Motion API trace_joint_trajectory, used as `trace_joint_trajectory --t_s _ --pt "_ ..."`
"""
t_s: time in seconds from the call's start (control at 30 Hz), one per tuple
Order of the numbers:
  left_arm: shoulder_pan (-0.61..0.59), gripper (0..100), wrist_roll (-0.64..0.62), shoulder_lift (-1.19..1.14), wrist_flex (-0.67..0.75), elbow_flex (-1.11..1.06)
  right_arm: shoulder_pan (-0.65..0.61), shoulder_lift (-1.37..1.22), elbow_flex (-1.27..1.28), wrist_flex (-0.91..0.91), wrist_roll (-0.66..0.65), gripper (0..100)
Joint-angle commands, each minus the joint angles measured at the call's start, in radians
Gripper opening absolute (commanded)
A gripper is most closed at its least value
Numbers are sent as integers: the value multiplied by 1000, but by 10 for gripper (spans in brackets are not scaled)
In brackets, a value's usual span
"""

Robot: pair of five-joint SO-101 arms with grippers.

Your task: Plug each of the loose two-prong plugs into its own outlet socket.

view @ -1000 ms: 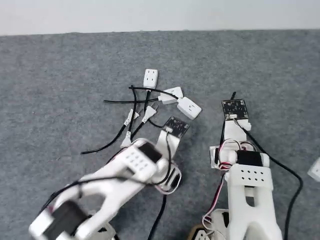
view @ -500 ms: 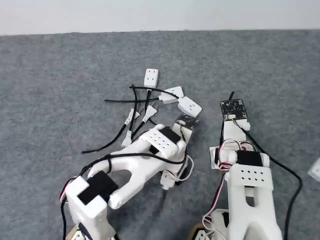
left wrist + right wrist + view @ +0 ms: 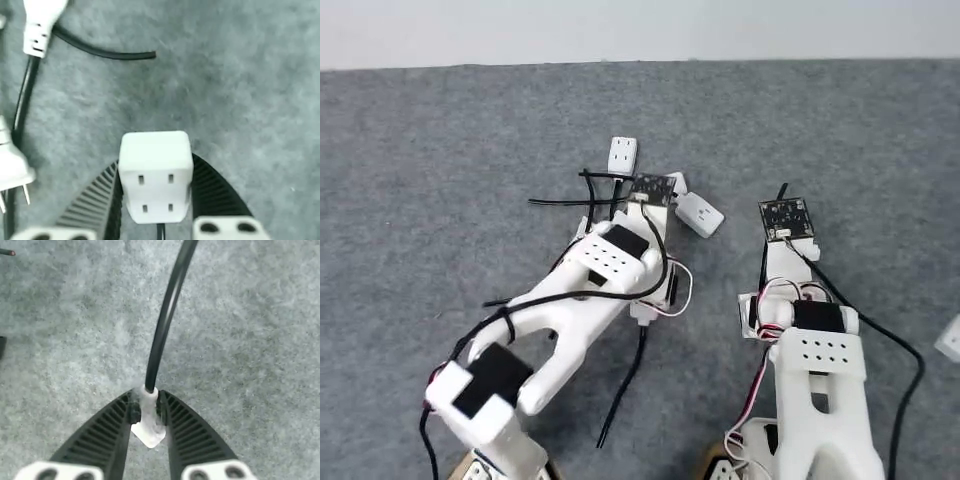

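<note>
The right arm [image 3: 817, 370] is nearest, stretched toward twelve o'clock over the grey mat [image 3: 440, 150]. The right gripper [image 3: 147, 399] is clamped on a white two-prong plug [image 3: 150, 432]. Its ribbed fingers [image 3: 100, 440] pinch the plug's body from both sides, and the plug's black cable [image 3: 167, 315] runs away across the mat.

The left arm [image 3: 580, 300] slants from the near edge toward one o'clock and ends among the cords. The left gripper [image 3: 156, 164] is mostly closed, with a white outlet socket [image 3: 156, 175] filling the gap. The socket's flanks lie against both fingers [image 3: 97, 200], and its four slots face the wrist camera and show dark and open.

Just past that socket a loose plug [image 3: 12, 170] lies with its prongs bare. Farther off, another plug [image 3: 39, 22] sits on its black cord, with a cut cable end [image 3: 112, 52] near it.

Seen from above, a second socket [image 3: 700, 213] lies close by at two o'clock from the left arm's wrist. A third socket [image 3: 621, 155] lies farthest out, at eleven o'clock, face up. Black cords [image 3: 555, 203] trail off toward nine o'clock.
</note>
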State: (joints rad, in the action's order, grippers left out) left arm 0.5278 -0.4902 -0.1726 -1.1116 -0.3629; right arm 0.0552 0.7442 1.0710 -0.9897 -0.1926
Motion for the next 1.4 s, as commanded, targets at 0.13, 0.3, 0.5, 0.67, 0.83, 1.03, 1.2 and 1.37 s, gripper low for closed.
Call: trace_joint_trajectory --t_s 0.13,0.3,0.5,0.67,0.83,1.03,1.2,1.37 --pt "-25 13 -25 61 84 21 8 8 -9 -8 -12 7" --pt "-43 13 -26 -98 199 38 8 8 -9 -13 -12 7" --pt "-31 13 -26 -143 132 97 8 7 -9 -13 -12 7" --pt "2 13 -26 -152 44 99 8 7 -9 -13 -9 9" --pt "-5 21 -20 -144 17 105 8 7 -9 -13 -8 107" --pt "-11 225 -20 -144 -48 131 8 7 -9 -7 -6 141" --pt "-11 275 17 -77 -61 99 8 15 -12 -5 0 125" --pt "-8 275 68 170 14 -82 10 18 -17 -5 38 108"
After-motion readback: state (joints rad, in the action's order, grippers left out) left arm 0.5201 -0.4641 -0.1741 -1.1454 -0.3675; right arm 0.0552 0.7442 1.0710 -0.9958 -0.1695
